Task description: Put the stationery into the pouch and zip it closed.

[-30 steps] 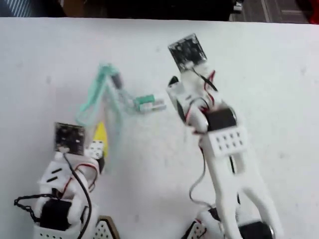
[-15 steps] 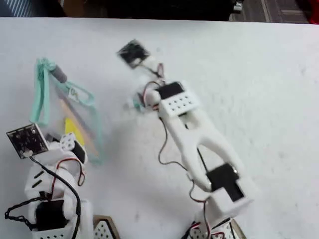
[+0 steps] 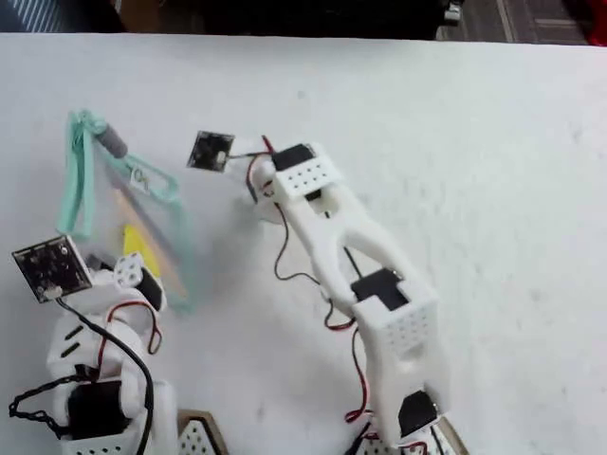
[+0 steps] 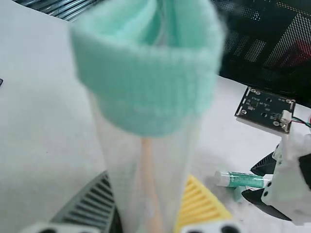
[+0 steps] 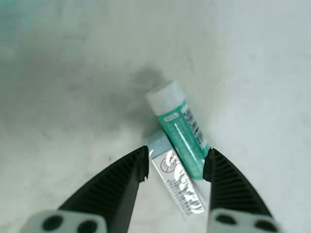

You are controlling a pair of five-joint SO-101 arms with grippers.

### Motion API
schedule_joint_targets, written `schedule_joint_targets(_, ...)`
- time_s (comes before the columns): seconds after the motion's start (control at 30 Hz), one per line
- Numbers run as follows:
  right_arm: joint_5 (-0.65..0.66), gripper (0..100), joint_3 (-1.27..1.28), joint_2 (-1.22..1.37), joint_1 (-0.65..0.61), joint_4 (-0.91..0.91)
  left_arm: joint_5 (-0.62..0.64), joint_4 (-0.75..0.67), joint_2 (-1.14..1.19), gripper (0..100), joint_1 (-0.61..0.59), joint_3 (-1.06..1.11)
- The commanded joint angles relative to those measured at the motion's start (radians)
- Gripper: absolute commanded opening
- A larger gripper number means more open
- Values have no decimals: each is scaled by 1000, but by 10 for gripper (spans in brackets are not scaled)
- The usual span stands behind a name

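Clear pouch (image 4: 146,92), perhaps pencil (image 4: 149,189) inside

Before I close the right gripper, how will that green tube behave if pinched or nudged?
The green tube looks round and rigid, so it will probably roll on the table if nudged sideways. Its glossy label may slip in the open right gripper once pinched.

So the pouch (image 3: 104,204) is clear glossy plastic with fuzzy teal cloth trim (image 4: 146,82), glue stick (image 5: 181,127) is shiny smooth plastic, table (image 3: 493,133) matt white.
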Motion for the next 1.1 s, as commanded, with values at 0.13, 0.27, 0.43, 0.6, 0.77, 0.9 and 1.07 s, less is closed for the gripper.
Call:
schedule_joint_targets(0.13,15,177,-109,22,-44,7,11,-40,-15,24,-4,-66)
schedule_joint_targets(0.27,18,177,-112,35,-70,-1,11,-40,-15,24,-4,-66)
schedule_joint_targets(0.43,21,176,-141,101,-45,-36,11,-40,-15,24,-4,-66)
schedule_joint_targets(0.6,20,176,-253,205,13,-30,11,-40,-15,24,-4,-66)
schedule_joint_targets(0.77,23,34,-387,303,41,45,11,-40,-15,24,-4,-66)
schedule_joint_targets(0.9,23,60,-499,355,53,130,11,-40,-15,24,-4,-66)
schedule_joint_targets(1.07,28,20,-595,410,62,226,11,-40,-15,24,-4,-66)
